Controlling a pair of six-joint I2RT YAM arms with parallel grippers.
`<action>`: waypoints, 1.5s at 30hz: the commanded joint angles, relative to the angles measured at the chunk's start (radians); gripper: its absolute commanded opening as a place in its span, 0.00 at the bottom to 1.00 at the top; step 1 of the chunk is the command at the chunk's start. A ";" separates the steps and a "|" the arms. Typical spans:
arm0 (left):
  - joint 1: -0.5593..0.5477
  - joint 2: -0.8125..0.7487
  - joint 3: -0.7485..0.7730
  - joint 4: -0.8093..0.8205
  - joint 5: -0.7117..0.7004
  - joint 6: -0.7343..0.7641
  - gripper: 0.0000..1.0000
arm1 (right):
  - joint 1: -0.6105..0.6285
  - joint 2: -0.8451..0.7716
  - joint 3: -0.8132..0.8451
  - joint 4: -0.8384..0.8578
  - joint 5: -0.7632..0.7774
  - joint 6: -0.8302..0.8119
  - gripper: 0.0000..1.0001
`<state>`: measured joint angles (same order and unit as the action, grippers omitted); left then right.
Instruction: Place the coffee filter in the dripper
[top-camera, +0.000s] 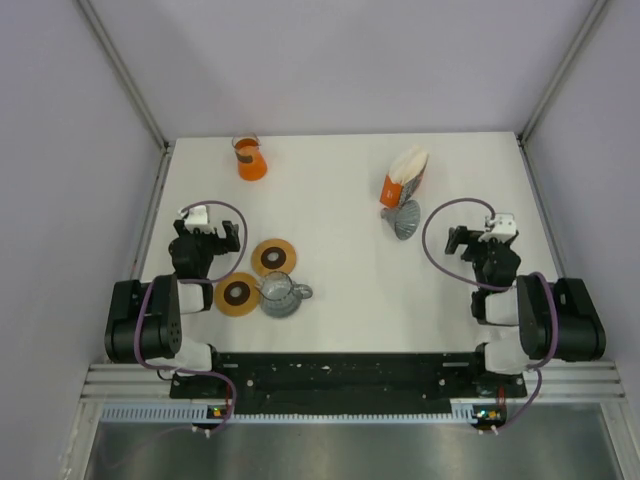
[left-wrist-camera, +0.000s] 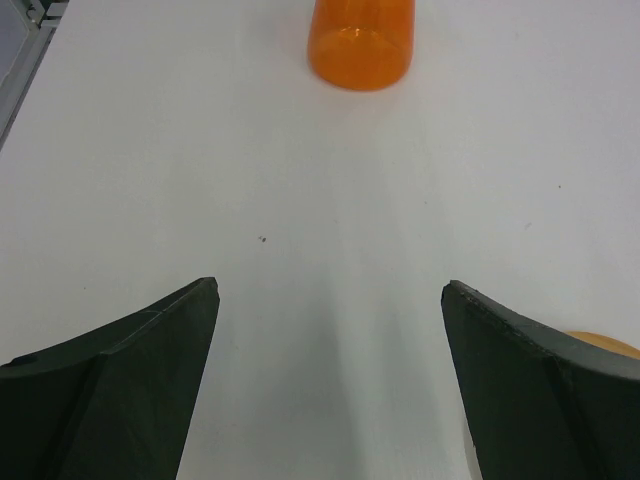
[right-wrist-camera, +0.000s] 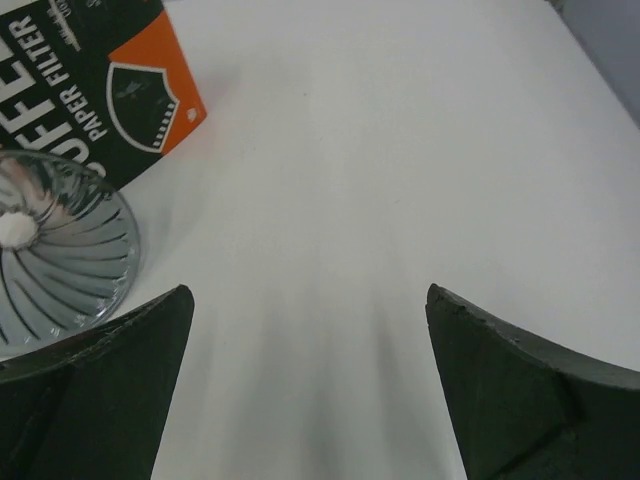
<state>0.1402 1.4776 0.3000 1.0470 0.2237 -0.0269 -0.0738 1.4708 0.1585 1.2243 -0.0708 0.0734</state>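
The left gripper and right gripper hang released and empty by the desk's near corners. The filter pack lies toward the far right edge, touching the tipped dripper, so the right arm looks best placed to reach it.

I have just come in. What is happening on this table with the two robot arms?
Nothing is being handled yet. Both arms are drawn back near their bases, and the left fingers and the right fingers are open and empty. The pack of coffee filters is at the far right of the table. The clear dripper lies close in front of it, with no filter inside.
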 joint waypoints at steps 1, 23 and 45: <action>-0.002 0.001 -0.013 0.064 0.009 0.004 0.99 | 0.008 -0.143 0.012 -0.081 0.191 0.052 0.99; 0.004 -0.129 0.351 -0.613 -0.159 -0.080 0.99 | 0.618 -0.100 1.096 -1.485 -0.029 0.002 0.93; 0.137 -0.194 0.921 -1.809 0.013 0.214 0.98 | 1.094 0.549 1.599 -1.866 -0.221 -0.281 0.77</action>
<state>0.2413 1.3537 1.2400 -0.6979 0.2115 0.1577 0.9859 1.9770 1.6917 -0.6010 -0.2596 -0.1749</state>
